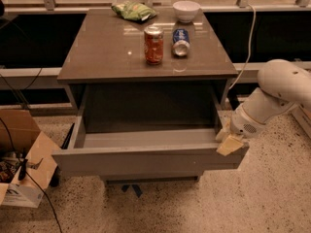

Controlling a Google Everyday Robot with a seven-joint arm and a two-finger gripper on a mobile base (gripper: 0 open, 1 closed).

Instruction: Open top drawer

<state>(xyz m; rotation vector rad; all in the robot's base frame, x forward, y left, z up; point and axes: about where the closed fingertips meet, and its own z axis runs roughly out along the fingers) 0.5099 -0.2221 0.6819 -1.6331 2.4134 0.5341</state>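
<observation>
No legible text: red can [153,44], blue can [181,41], cardboard box [19,130] markings unreadable.

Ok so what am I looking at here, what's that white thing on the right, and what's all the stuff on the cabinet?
The white thing is a robot arm, belonging to a mobile robot with a single arm. Its grasping tool is at the right front corner of the top drawer, which stands pulled well out of the cabinet. There is only one picture, from a single camera looking down at the cabinet's front. On the cabinet top are an upright red can, a blue can lying on its side, and further back a white bowl and a green bag. A cardboard box sits on the floor at the picture's left.
</observation>
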